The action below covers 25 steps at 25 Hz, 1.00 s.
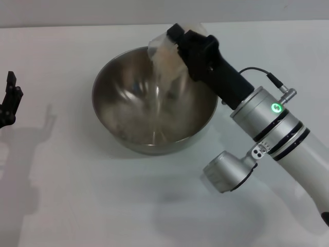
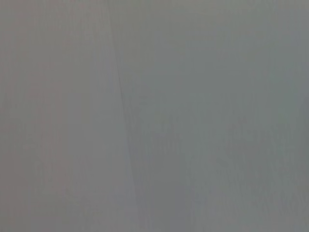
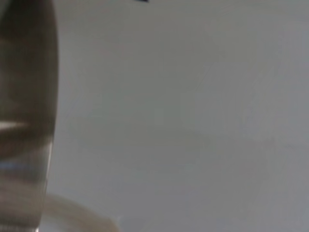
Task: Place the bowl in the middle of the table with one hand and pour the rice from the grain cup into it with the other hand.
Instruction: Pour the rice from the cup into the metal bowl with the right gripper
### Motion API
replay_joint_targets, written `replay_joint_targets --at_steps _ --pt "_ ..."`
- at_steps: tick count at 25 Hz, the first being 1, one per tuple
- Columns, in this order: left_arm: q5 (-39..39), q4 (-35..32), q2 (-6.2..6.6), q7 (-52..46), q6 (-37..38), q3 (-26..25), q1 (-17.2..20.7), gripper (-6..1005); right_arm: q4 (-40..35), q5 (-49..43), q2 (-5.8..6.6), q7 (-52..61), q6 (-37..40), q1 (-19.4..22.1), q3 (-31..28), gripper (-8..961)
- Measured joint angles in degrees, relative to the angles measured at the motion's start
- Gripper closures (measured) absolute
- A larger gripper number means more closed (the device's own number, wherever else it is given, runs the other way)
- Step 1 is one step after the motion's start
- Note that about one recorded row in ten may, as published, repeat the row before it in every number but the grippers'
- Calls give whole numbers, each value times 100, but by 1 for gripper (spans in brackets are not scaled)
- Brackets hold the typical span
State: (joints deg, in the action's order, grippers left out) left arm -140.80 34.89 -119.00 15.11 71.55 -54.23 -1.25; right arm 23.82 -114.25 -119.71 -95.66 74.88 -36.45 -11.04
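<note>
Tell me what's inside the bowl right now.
The bowl shows bare steel and a thin stream of rice falling from the tilted grain cup, held by the right end effector. The cup hides the far inner wall.

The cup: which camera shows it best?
The head view. There the cup shows tipped over the bowl, held by the right gripper, with rice inside. The left wrist view shows nothing of it. The right wrist view shows mostly white table, with a blurred metal surface at the left edge, likely the bowl.

Grain cup [image 1: 165, 55] tilted above bowl [image 1: 154, 100] on table [image 1: 103, 206].
</note>
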Motion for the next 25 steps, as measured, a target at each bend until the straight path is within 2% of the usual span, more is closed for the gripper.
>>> replay_joint_targets --at_steps 25 --pt "0 0 0 0 -1 0 -7 174 374 -124 -9 -3273 -654 -72 -82 930"
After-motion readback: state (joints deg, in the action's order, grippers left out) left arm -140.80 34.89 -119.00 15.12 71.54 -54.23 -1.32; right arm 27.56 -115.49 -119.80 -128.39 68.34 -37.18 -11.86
